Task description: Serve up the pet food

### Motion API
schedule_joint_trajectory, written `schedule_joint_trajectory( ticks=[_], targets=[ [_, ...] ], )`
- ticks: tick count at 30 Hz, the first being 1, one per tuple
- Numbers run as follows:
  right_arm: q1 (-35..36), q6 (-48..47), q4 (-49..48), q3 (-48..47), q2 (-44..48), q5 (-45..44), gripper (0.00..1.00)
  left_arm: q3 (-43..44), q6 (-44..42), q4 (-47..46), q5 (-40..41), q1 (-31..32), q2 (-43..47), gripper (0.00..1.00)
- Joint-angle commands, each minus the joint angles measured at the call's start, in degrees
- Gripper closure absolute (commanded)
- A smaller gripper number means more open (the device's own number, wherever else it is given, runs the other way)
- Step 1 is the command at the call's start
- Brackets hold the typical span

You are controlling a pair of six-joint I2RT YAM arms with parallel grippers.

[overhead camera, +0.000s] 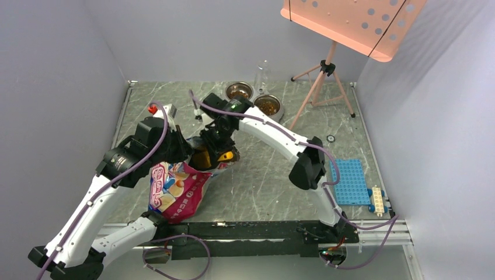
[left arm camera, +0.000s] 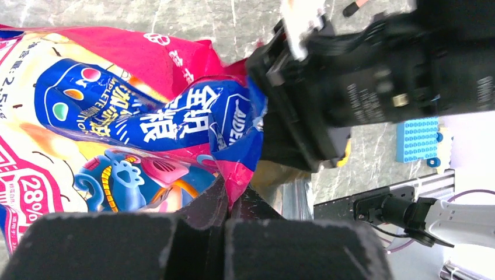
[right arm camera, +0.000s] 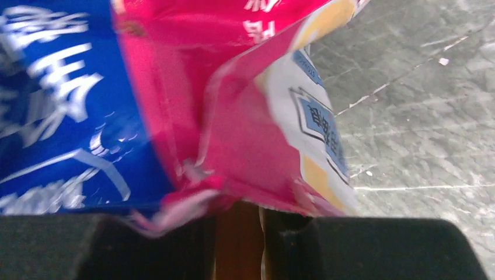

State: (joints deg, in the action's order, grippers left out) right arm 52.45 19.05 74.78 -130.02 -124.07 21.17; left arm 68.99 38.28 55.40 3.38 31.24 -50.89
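Observation:
The printed pink-and-blue bag [overhead camera: 175,195] lies at the near left of the table, its mouth raised toward the middle. My left gripper [overhead camera: 181,150] is shut on the pink edge of the bag's mouth [left arm camera: 242,175]. My right gripper [overhead camera: 217,146] is at the mouth, shut on the handle [right arm camera: 236,233] of a yellow scoop [overhead camera: 226,156], whose end is under the bag's rim [right arm camera: 233,186]. Brown pet food shows only in two steel bowls, one further back [overhead camera: 239,90] and one nearer [overhead camera: 268,106]. Kibble inside the bag is hidden.
A pink perforated board on a tripod [overhead camera: 327,67] stands at the back right. A clear bottle [overhead camera: 262,73] stands behind the bowls. A blue baseplate [overhead camera: 350,181] and a white brick [overhead camera: 379,201] lie at the near right. Grey walls close in both sides.

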Motion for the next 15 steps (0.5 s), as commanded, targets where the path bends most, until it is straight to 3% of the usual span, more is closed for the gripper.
schedule_joint_trajectory(
  ticks=[1,5,9,15],
  targets=[
    [2.77,-0.59,-6.23,3.64,-3.63,-5.28,1.00,1.39,2.82,-3.24,-1.02,0.82,1.64,1.00],
    [5.26,-0.94,-11.90,1.62,-6.47,7.00,1.00,1.60,2.76,-3.36,-0.22,0.79,1.67,1.00],
    [5.10,1.66,-23.13,2.46,-3.89,27.08,1.00,3.21,2.16,-1.07,2.14,0.77,1.57,1.00],
    [-0.16,14.54,-46.09,18.63,8.48,42.47,1.00,3.61,1.99,0.93,8.54,0.83,4.40,1.00]
  ],
)
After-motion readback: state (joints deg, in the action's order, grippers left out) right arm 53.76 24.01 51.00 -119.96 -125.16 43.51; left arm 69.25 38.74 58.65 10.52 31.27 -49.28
